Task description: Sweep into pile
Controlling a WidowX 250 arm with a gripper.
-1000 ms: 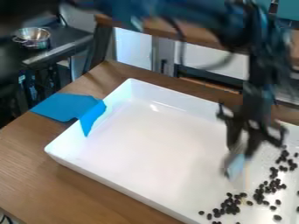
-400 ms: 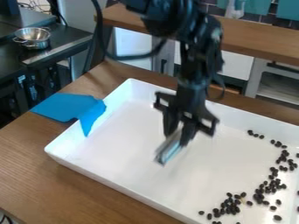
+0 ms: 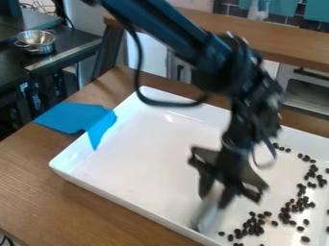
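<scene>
The black gripper hangs over the near part of the white tray, shut on a blurred, pale blue-grey sweeping tool. The tool slants down toward the tray's near wall; whether it touches the floor I cannot tell. Just to its right, dark beans lie in a loose curved band along the tray's right side, from the near edge up toward the far wall. The arm covers part of the tray's middle right.
A blue sheet drapes over the tray's left corner onto the wooden table. Behind at upper left, a metal bowl stands on a dark counter. A wooden counter runs across the back.
The gripper with the tool first went left, away from the beans, then came toward the tray's near wall and slightly right. The beans look unmoved.
</scene>
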